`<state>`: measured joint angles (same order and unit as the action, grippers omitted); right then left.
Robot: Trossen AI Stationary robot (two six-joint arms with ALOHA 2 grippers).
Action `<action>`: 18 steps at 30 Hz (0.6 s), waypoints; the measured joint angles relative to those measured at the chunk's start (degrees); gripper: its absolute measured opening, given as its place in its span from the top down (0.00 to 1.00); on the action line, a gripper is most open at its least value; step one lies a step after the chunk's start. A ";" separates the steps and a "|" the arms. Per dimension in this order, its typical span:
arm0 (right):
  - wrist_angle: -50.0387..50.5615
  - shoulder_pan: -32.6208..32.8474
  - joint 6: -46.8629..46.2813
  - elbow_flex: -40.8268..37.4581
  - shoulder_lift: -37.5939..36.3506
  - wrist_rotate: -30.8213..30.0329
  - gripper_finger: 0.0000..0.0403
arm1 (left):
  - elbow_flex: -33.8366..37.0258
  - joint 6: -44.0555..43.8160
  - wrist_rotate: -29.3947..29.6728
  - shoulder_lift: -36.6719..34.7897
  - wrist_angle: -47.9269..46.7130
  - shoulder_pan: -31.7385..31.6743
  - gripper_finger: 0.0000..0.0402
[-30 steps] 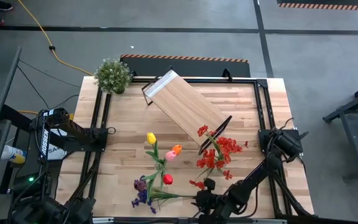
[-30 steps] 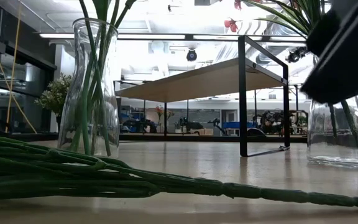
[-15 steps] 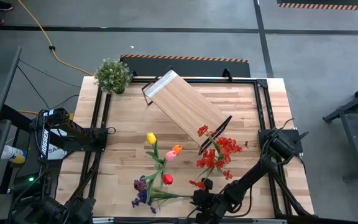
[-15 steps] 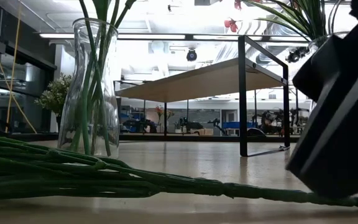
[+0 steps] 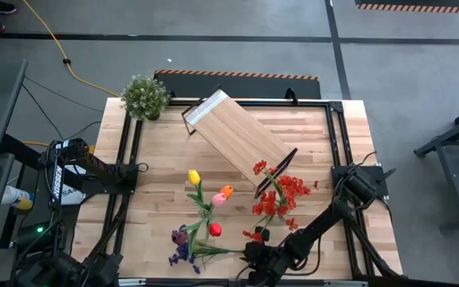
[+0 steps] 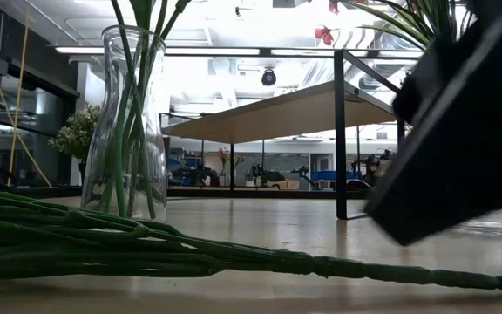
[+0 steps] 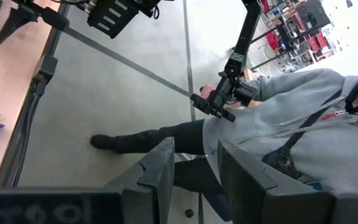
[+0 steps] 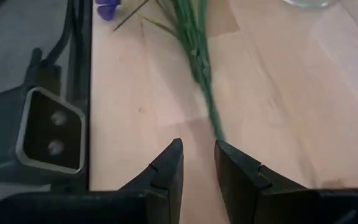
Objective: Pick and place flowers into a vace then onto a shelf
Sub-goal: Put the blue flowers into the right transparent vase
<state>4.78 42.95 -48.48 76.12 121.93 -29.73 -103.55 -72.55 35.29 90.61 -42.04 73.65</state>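
A: Status of task?
B: Partly done. Yellow, orange, pink, red tulips [image 5: 206, 201] standing in a glass vase [image 6: 131, 122] mid-table; red sprays [image 5: 281, 195] standing in a second vase, just beside the shelf's near end. Purple spray [image 5: 183, 249] plus loose green stems [image 6: 103, 247] lying flat at table's front edge, not yet in a vase.

A: Shelf?
B: Shelf [image 5: 238, 143] set diagonally on tabletop, nothing on its board. Neither vase placed on it yet. Remaining, by judgement: pick up loose stems, insert, then lift vases onto shelf.

A: Tool state?
B: Right gripper [image 8: 197, 163] low over table's front edge, close to the lying stems; fingers apart by a narrow gap, nothing between them, stem tip just ahead. Left gripper [image 7: 194, 167] parked off table's left side, aimed at floor and a person in a grey hoodie; fingers slightly apart, empty.

A: Readable text?
B: White lettering on left arm [image 5: 59, 182] in high view, too small to confirm. No other legible labels.
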 joint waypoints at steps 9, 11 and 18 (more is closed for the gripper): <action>-3.84 -3.13 5.94 0.00 0.00 3.24 0.79 | 0.00 0.00 0.00 0.00 -0.07 0.01 0.61; -3.86 -3.41 6.52 0.00 -0.02 3.34 0.79 | 0.00 0.00 0.02 0.00 -0.07 0.02 0.61; -4.38 -3.62 7.23 0.00 -0.02 3.41 0.79 | 0.00 0.04 0.02 0.00 -0.07 0.02 0.61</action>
<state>0.40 39.33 -41.25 76.12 121.91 -26.32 -103.55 -72.51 35.31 90.61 -42.11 73.67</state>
